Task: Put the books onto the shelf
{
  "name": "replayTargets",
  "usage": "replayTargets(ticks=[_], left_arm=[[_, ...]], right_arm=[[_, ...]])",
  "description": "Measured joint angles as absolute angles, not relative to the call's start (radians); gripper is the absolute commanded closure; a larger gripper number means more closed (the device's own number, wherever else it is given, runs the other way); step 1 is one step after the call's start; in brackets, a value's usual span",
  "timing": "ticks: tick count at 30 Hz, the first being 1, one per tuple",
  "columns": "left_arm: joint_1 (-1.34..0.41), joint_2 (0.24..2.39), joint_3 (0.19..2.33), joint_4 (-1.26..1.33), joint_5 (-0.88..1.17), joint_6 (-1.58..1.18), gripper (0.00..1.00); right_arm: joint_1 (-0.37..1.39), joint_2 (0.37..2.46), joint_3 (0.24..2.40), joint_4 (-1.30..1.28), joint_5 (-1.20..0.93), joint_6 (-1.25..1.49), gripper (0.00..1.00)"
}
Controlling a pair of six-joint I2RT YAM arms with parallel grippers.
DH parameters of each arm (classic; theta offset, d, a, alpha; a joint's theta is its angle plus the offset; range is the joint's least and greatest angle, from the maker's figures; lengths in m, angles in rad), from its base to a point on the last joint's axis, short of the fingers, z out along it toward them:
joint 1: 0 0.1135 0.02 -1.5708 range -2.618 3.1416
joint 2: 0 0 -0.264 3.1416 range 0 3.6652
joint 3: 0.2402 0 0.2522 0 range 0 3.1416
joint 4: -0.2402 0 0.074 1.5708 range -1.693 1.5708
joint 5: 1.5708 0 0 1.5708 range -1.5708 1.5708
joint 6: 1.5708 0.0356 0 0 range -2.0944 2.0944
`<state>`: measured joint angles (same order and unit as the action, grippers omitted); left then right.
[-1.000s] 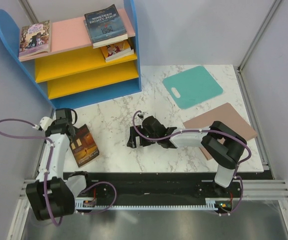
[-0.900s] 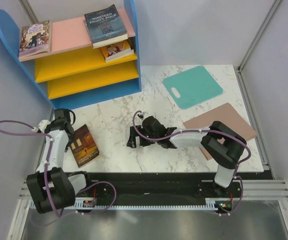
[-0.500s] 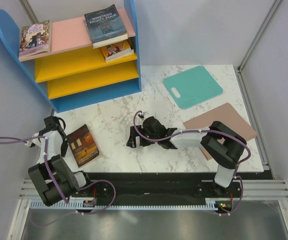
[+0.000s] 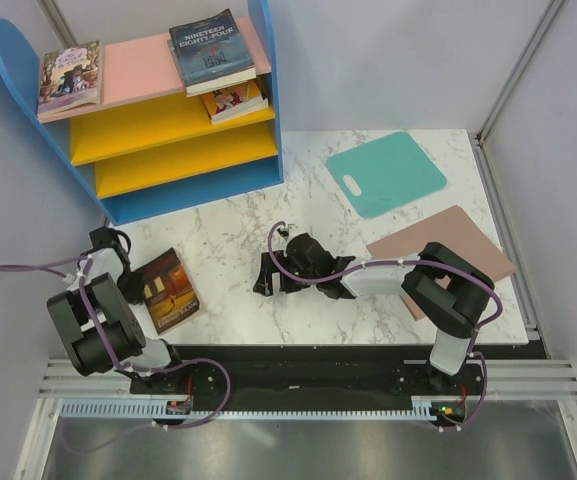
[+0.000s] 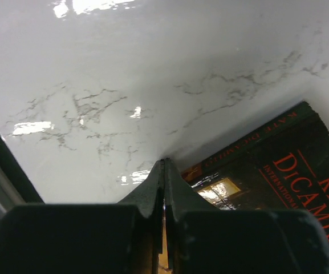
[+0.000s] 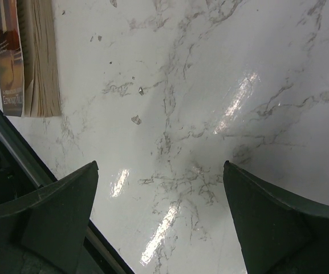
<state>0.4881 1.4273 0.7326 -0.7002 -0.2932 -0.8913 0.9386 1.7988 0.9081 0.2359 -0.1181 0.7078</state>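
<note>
Book [image 4: 168,291] beside left tool [image 5: 164,166], teal mat [image 4: 386,173] apart

Two arms bolted on base rail [image 4: 298,385]: black plate, slotted white cable duct [image 4: 298,408] along its near side, alu. extrusions at both ends.
L arm [image 4: 98,320], rail's left end: black round joint housings, white link shells, purple cable [image 4: 28,268] looping out beyond rail end.
R arm [image 4: 448,300], rail's right end: same build, black elbow blocks, white forearm shell, purple cable along links.
Small orange-red part by each base.
left gripper [image 5: 164,168]: matte black, thin wedge tips.
right gripper [image 6: 159,168]: fingers [image 6: 56,205] black, broad, triangular, smooth.
</note>
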Motion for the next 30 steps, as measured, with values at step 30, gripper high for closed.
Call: replayTargets(ticks=[30], left_arm=[[-0.023, 1.678, 0.931, -0.419, 0.053, -0.847, 0.98]], right_arm=[[0.939, 1.916, 0.96, 0.455, -0.208, 0.914, 0.18]])
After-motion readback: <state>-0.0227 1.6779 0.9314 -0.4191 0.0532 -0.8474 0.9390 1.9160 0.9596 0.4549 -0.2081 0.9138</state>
